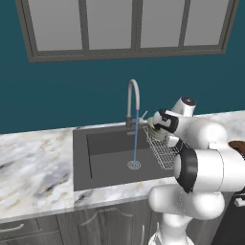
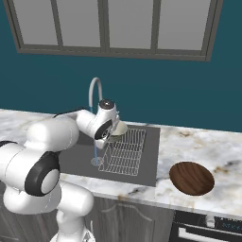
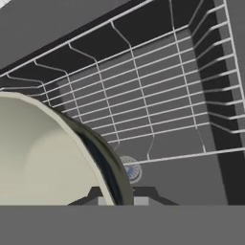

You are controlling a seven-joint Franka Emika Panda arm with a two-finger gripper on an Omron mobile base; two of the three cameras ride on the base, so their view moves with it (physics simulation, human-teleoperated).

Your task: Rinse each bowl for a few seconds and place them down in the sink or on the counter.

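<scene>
The cream bowl (image 3: 43,158) hangs pinched by its rim in your jaws; tilt carelessly and it drops onto the wire rack (image 2: 124,152).

Kitchen backdrop: teal wall (image 1: 72,95) with a wide grey-framed window (image 1: 127,26) above.

The window shows four pale, evenly lit panes split by dark mullions; nothing can be made out beyond the glass. Below, grey cabinet fronts (image 1: 52,227) carry curved handles. At the lower right of the right base view stands a dark appliance (image 2: 208,229), possibly an oven, with a knob.
</scene>
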